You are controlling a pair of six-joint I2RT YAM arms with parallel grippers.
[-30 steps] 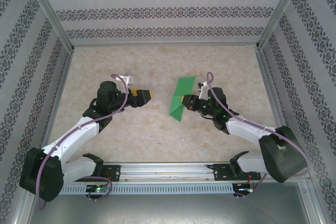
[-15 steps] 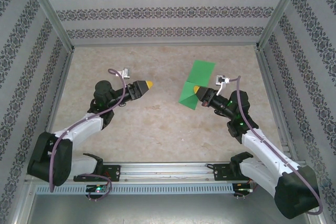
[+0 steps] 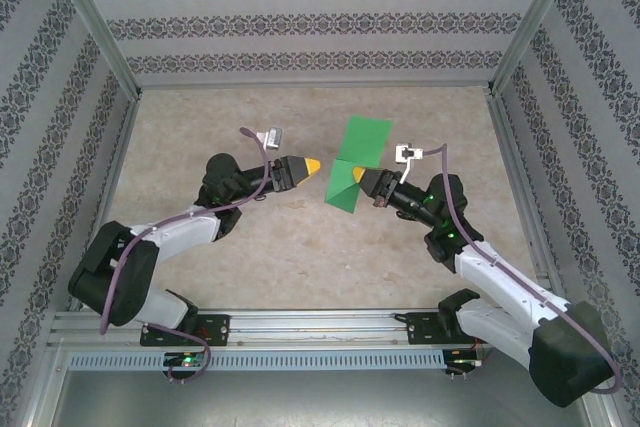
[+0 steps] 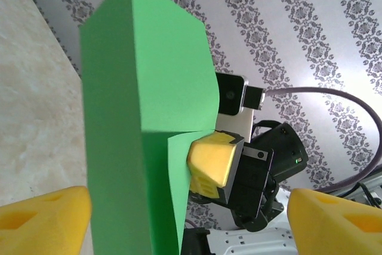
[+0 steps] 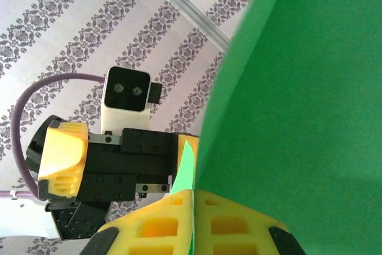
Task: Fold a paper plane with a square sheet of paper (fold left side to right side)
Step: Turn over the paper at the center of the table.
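The square sheet of paper (image 3: 357, 152) is bright green, partly folded, and held up above the table's middle. My right gripper (image 3: 358, 179) is shut on its right edge; in the right wrist view the yellow fingers (image 5: 161, 231) pinch the paper (image 5: 298, 88) between them. My left gripper (image 3: 310, 165) hovers just left of the sheet, open and apart from it. In the left wrist view its wide-apart yellow fingertips (image 4: 42, 216) frame the paper (image 4: 143, 117) and the right gripper's pads (image 4: 215, 159). The left gripper (image 5: 119, 165) faces the right wrist camera from beside the sheet.
The beige tabletop (image 3: 300, 247) is boxed in by patterned walls (image 3: 310, 27) at the back and both sides, with metal posts at the corners. An aluminium rail (image 3: 320, 322) carrying both arm bases runs along the near edge.
My left gripper has moved right, close to the sheet. My right gripper has carried the paper slightly left toward it. Both jaws stand as before.
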